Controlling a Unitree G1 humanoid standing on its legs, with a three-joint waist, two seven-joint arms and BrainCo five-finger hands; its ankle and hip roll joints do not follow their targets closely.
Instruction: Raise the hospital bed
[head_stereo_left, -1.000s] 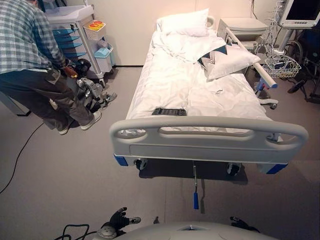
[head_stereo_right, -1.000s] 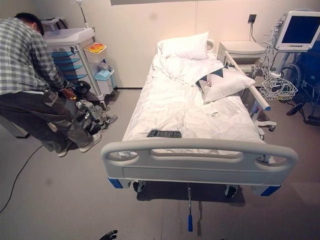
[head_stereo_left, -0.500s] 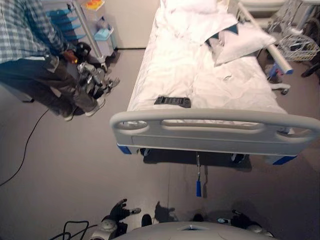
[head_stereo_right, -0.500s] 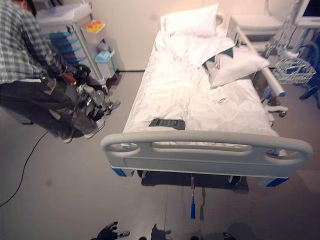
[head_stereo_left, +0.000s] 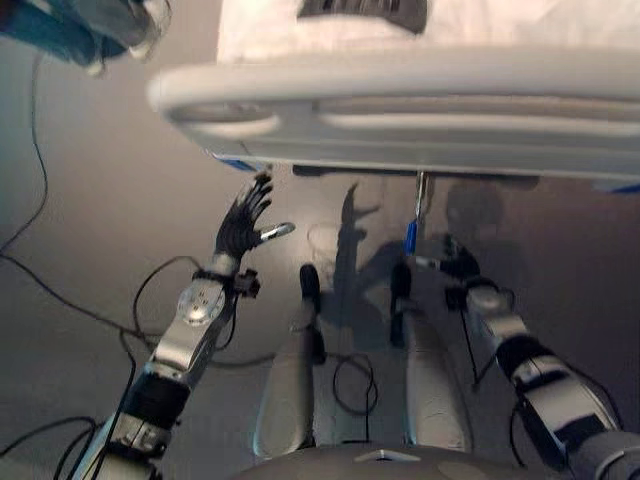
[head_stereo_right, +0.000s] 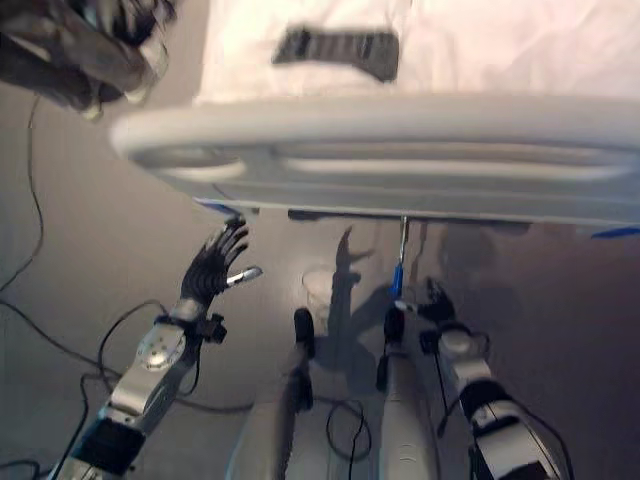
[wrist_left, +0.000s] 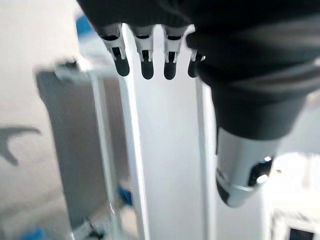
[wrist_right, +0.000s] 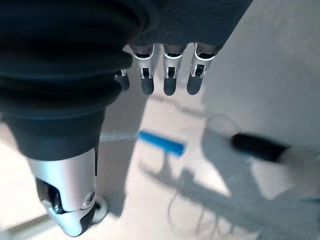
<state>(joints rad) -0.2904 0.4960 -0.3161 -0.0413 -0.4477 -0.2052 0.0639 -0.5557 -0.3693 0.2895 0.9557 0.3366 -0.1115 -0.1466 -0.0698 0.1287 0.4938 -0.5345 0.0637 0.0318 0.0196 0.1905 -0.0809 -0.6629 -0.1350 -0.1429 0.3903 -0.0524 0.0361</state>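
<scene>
Bed (head_stereo_left: 420, 110) footboard spans the head views' top, long axis left to right; its blue-handled crank (head_stereo_left: 411, 236) hangs below, pointing toward the robot. Right hand (head_stereo_left: 458, 264) beside the crank, fingers (wrist_right: 168, 80) straight, holding nothing. Left hand (head_stereo_left: 241, 222) spread open under the footboard's left end, apart.

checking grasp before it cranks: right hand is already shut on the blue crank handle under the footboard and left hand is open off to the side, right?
Not quite. The right hand is open, its fingers straight above the blue crank handle and not touching it, as the right wrist view shows. The rest holds: the handle hangs under the footboard, and the left hand is open off to the side.
</scene>
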